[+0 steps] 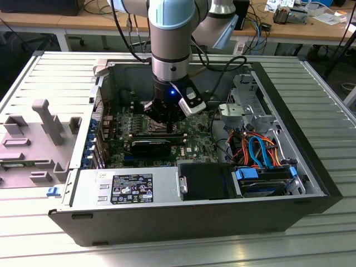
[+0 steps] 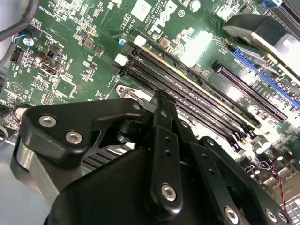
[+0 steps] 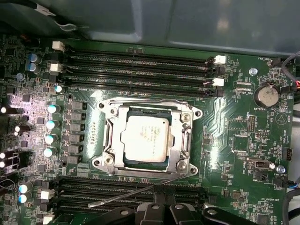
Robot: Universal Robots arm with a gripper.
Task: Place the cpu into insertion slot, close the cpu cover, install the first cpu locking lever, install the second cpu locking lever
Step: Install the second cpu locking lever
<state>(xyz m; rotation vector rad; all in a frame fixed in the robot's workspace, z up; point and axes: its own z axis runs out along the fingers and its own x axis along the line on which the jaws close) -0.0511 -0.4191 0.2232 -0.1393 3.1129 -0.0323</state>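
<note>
An open computer case [image 1: 311, 183] lay on its side on the ribbed metal tabletop [image 1: 167, 250], its power supply [image 1: 128, 188] along the near edge and a grey plastic fixture [image 1: 39, 133] resting on the tabletop at the exterior view's left. The arm [image 1: 172, 39] reached straight down into the case over the green motherboard [image 1: 192, 146]. The gripper [image 1: 168, 123] hung low over the board's middle, and in the second wrist view its black fingers [image 2: 165, 140] stood pressed together, clenched with nothing visible between them, just above the memory slots [image 2: 206, 98]. In the first wrist view the socket [image 3: 147, 137] sat between two banks of memory slots, and the cpu [image 3: 146, 138] lay flat inside it. The cpu cover [image 3: 183, 140] was down around the chip, framing its metal top through the central window. A thin locking lever [image 3: 136, 193] lay slanted across the slots just beside the socket, unlatched, with the gripper's fingertips close to it. A coin battery [image 3: 266, 95] sat near the board's corner.
</note>
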